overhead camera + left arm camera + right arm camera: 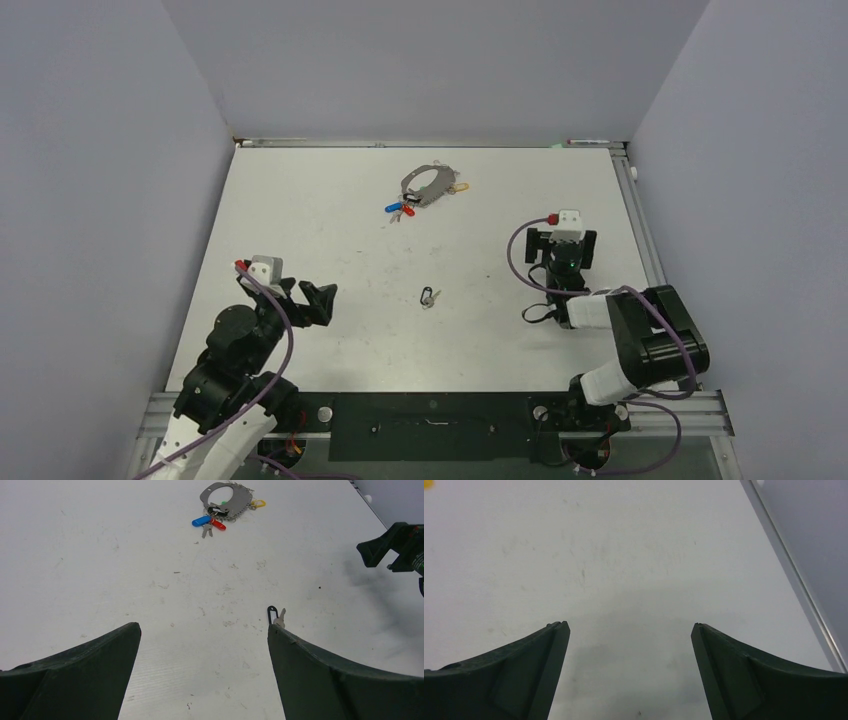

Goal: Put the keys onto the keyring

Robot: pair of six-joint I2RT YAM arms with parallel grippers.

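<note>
The keyring, a large thin grey oval loop, lies flat at the table's far middle, and the left wrist view shows the keyring too. Bunched against it are keys with a blue head, a red head and a yellow head. A silvery key on a tiny black clip lies alone mid-table, just past my left gripper's right fingertip. My left gripper is open and empty at the near left. At the right my right gripper is open over bare table.
A metal rail runs along the table's right edge, close to my right gripper, and shows as a rail in the right wrist view. Grey walls enclose the table on three sides. The white surface is scuffed.
</note>
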